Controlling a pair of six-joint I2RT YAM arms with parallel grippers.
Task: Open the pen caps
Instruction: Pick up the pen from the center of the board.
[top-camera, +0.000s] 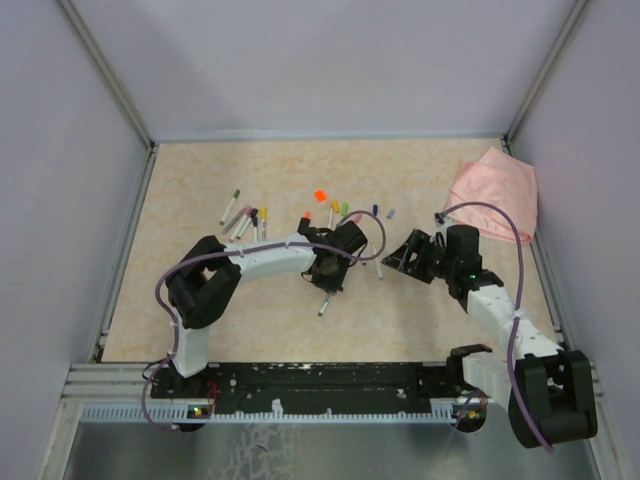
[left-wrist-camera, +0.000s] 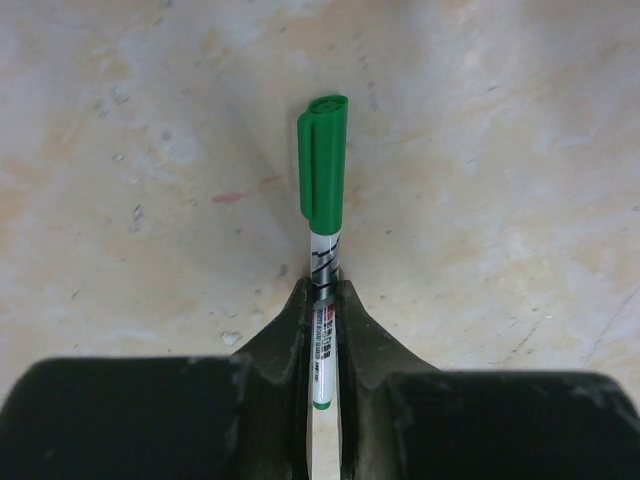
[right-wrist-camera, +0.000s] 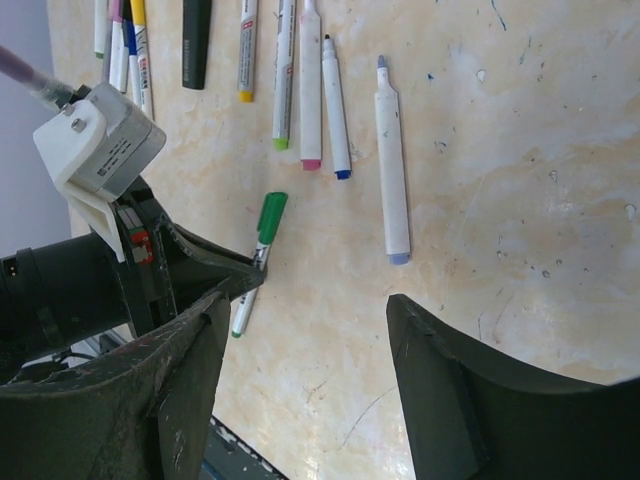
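Observation:
My left gripper is shut on the white barrel of a green marker, held just above the table. Its green cap is on and sticks out past the fingertips. In the top view the left gripper is mid-table, with the marker pointing toward the near edge. My right gripper is open and empty, to the right of the held marker; in the top view it faces the left gripper. A loose orange cap lies farther back.
Several markers lie in a row beyond the grippers, some uncapped; capped ones lie at the back left. A pink cloth sits at the back right corner. Grey walls enclose the table.

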